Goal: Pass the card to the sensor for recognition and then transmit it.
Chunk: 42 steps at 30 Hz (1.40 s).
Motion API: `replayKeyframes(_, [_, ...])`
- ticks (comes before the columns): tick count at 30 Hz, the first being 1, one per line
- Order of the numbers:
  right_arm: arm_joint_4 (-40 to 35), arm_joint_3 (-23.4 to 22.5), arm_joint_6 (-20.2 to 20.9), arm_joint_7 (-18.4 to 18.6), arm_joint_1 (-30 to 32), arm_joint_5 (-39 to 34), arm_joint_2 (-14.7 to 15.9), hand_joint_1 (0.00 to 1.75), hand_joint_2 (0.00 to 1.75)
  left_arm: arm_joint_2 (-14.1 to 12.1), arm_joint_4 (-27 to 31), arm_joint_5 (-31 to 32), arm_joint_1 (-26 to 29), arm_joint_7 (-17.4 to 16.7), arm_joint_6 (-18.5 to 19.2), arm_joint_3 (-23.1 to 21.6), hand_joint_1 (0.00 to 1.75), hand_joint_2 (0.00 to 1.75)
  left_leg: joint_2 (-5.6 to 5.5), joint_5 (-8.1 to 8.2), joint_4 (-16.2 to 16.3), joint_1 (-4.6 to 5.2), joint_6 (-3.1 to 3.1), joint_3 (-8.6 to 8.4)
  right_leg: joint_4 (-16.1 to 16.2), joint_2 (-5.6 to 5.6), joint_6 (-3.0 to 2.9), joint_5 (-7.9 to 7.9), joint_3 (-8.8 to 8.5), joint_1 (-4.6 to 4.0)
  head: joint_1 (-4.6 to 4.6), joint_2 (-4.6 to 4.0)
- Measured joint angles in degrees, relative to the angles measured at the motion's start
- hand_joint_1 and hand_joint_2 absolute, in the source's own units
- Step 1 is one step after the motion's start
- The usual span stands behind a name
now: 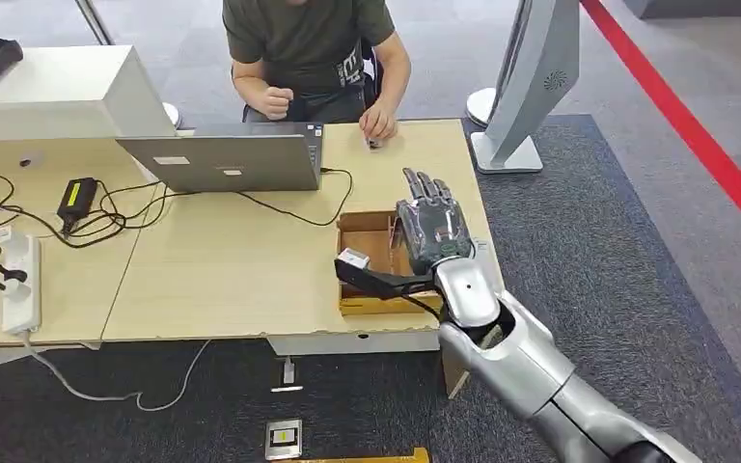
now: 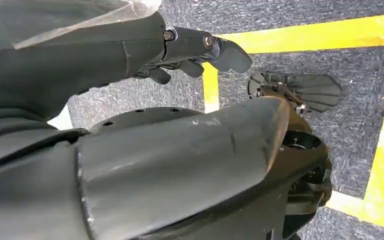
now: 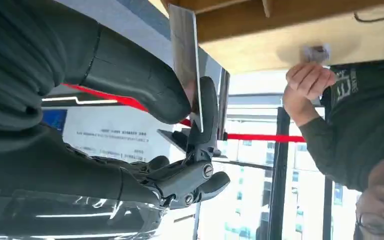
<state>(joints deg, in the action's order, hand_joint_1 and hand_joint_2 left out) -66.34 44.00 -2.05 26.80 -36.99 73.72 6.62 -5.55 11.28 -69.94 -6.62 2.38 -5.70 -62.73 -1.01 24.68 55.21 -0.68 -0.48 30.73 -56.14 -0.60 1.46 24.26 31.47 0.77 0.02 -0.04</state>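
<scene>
Light wood desk (image 1: pixel 222 280) on dark grey carpet (image 1: pixel 617 251); red barrier belt (image 1: pixel 695 130) at right; white stand (image 1: pixel 526 87) nr desk corner; bright windows (image 3: pixel 252 200) behind.

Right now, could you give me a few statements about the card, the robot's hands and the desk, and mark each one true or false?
1. The right hand pinches the card between thumb and a finger. True.
2. In the head view, the right hand is above the cardboard box at the desk's right end. True.
3. The laptop lies shut flat on the desk. False: it stands open, its lid's back towards the robot.
4. The left hand holds a second card. False: it holds nothing, over dark carpet with yellow lines.
5. The person stands behind the robot. False: the person sits across the desk, behind the laptop.
</scene>
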Motion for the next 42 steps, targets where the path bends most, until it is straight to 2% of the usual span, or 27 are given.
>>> replayKeyframes(8, [1.57, 0.98, 0.33, -1.16, -6.52, 1.97, -1.79, 1.75, 1.75, -0.17, 0.0, 0.85, -0.08, 0.04, 0.72, -0.5, 0.0, 0.0, 0.0, 0.0, 0.0, 0.0, 0.0, 0.0, 0.0, 0.0, 0.0, 0.0, 0.01, 0.0, 0.0, 0.0])
replayKeyframes(18, [5.62, 2.65, 3.24, -0.59, -11.18, 4.13, -3.87, 1.75, 1.75, -0.28, 0.0, 1.38, -0.12, 0.04, 0.76, -1.36, 0.0, 0.0, -0.01, 0.0, 0.0, 0.0, 0.0, 0.02, 0.0, 0.0, 0.0, 0.0, 0.02, 0.0, 0.0, 0.0])
replayKeyframes(34, [9.14, 4.55, 4.04, -0.26, -11.68, 6.91, -6.36, 1.75, 1.75, -0.26, 0.0, -0.02, -0.09, 0.02, 0.52, -1.42, 0.0, 0.0, 0.0, 0.0, 0.0, 0.0, 0.0, 0.02, 0.0, 0.0, 0.0, 0.0, 0.03, 0.0, 0.0, 0.0])
replayKeyframes(35, [9.11, 4.61, 4.13, -0.26, -11.4, 7.52, -6.36, 0.0, 1.75, -0.26, 0.0, -0.11, -0.09, 0.0, 0.41, -1.42, 0.0, 0.0, 0.0, 0.0, 0.0, 0.0, 0.0, 0.02, 0.01, 0.0, 0.0, 0.0, 0.03, 0.0, 0.0, 0.0])
replayKeyframes(36, [9.11, 4.61, 4.11, -0.26, -11.11, 8.16, -6.36, 0.0, 0.0, -0.26, 0.0, -0.31, -0.08, -0.02, 0.33, -1.42, 0.0, 0.0, 0.0, 0.0, 0.01, 0.0, 0.0, 0.01, 0.01, 0.0, 0.0, 0.0, 0.03, 0.0, 0.0, 0.0])
replayKeyframes(42, [9.03, 4.13, 3.12, -1.11, -9.72, 12.31, -6.08, 0.0, 0.0, -0.28, 0.0, -0.92, -0.05, -0.39, -0.68, -1.42, 0.0, 0.0, 0.0, 0.0, 0.01, 0.0, 0.0, 0.01, 0.01, 0.0, 0.0, 0.0, 0.03, 0.0, 0.0, 0.0])
